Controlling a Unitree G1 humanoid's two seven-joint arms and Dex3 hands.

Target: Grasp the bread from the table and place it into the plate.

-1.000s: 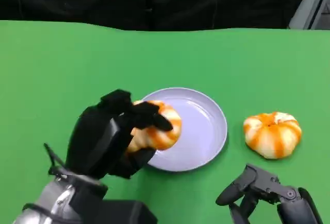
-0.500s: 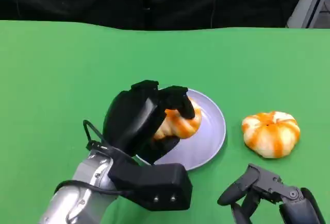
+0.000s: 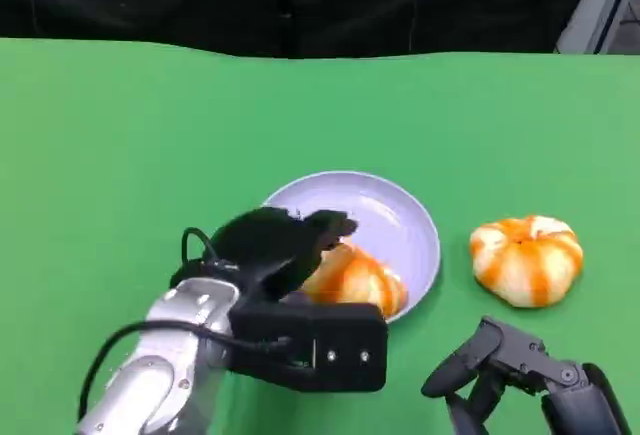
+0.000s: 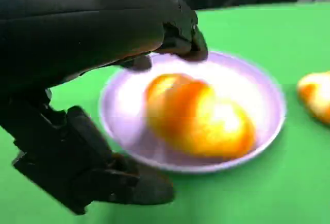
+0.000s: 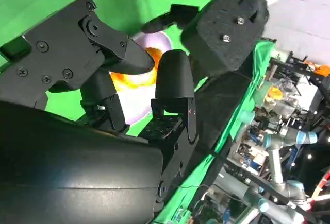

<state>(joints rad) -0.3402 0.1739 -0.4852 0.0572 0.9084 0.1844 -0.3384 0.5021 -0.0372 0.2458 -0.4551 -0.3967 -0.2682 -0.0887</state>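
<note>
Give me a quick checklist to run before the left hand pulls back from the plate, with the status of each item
1. Bread inside the plate: ok, it lies on the near part of the dish.
2. Left hand released: ok, the left wrist view shows its fingers apart above the bread, not closed on it.
3. Bread settled flat and still: cannot tell, the wrist picture is blurred.
4. Second bread out of the way: ok, it sits on the table right of the plate, apart from it.
5. Right hand clear: ok, it holds nothing, near the table's front edge.
</note>
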